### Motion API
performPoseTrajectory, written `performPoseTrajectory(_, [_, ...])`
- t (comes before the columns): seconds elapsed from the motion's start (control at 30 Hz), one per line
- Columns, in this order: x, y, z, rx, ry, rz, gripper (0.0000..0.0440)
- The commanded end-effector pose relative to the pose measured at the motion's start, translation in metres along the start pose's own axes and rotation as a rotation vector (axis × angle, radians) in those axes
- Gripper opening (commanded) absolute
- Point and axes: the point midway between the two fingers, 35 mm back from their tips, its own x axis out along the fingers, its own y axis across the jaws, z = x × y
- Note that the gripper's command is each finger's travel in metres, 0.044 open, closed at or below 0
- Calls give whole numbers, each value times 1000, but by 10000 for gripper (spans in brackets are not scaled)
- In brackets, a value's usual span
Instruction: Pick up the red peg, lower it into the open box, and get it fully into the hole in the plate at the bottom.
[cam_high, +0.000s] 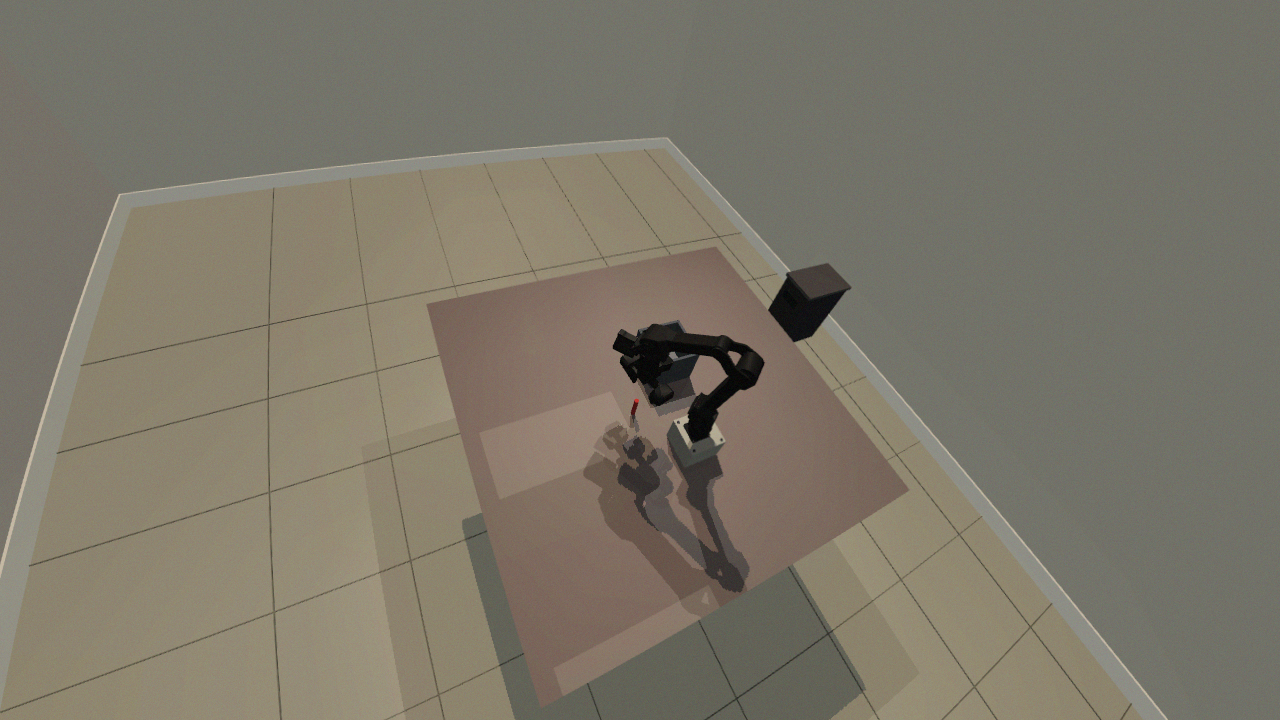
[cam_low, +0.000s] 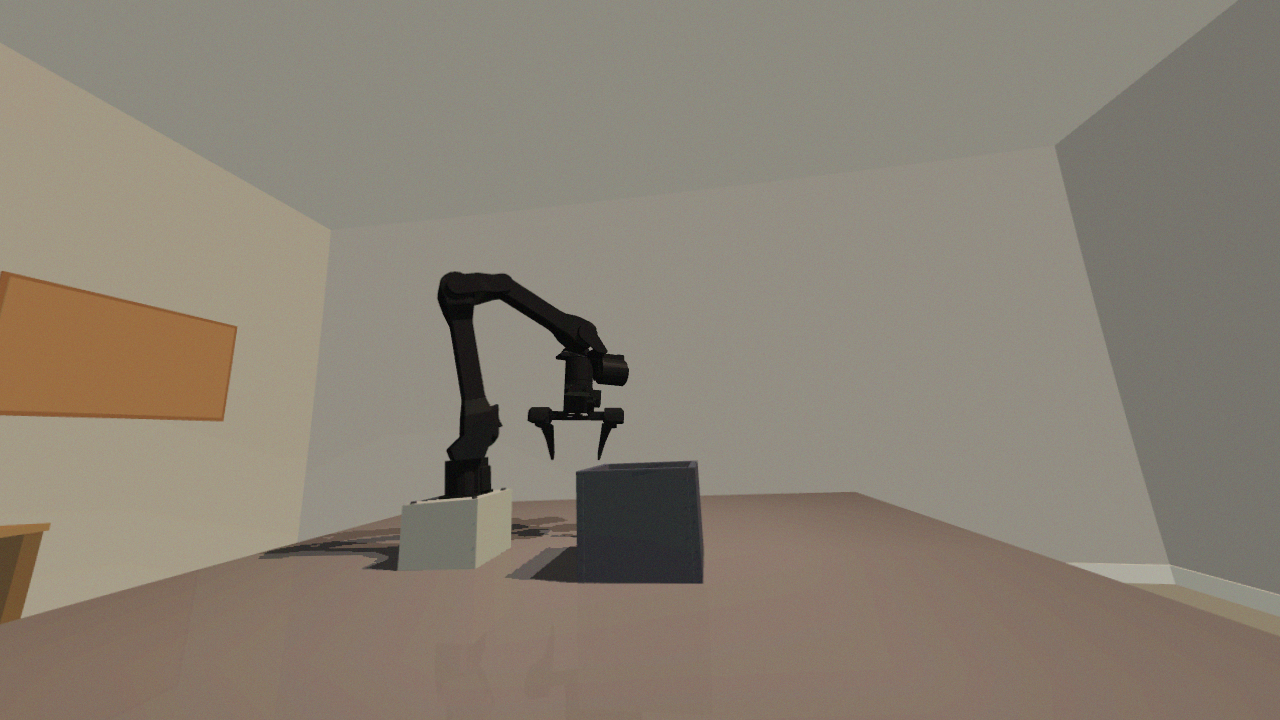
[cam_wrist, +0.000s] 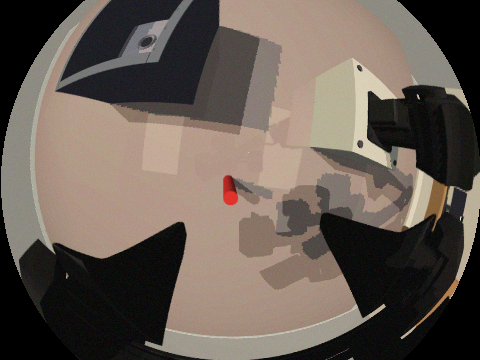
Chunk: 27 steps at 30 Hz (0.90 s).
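Observation:
The red peg (cam_high: 634, 408) (cam_wrist: 230, 192) stands upright on the table, outside the box. In the exterior view it does not show. My gripper (cam_low: 575, 458) (cam_wrist: 256, 226) is open and empty, pointing down, with its fingertips above the height of the box rim. In the wrist view the peg shows between the two fingers sideways, a little beyond their tips. The open dark box (cam_high: 680, 368) (cam_low: 640, 523) (cam_wrist: 150, 82) stands on the table; the arm partly covers it in the top view. In the wrist view the pale plate (cam_wrist: 131, 46) with its round hole (cam_wrist: 147, 41) shows at the box's bottom.
The pale robot base (cam_high: 682, 447) (cam_low: 438, 537) (cam_wrist: 334, 110) stands on the table (cam_high: 519, 331) (cam_low: 805, 617) near the peg and the box. The arm's shadows fall beside the peg. A dark cabinet (cam_high: 805, 308) stands beyond the table's edge.

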Motion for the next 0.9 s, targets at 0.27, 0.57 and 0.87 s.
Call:
performPoseTrajectory(0.27, [37, 0, 3, -56, -63, -44, 423])
performPoseTrajectory(0.57, [65, 2, 6, -73, -89, -43, 410])
performPoseTrajectory(0.87, [92, 1, 9, -61, -112, -30, 401])
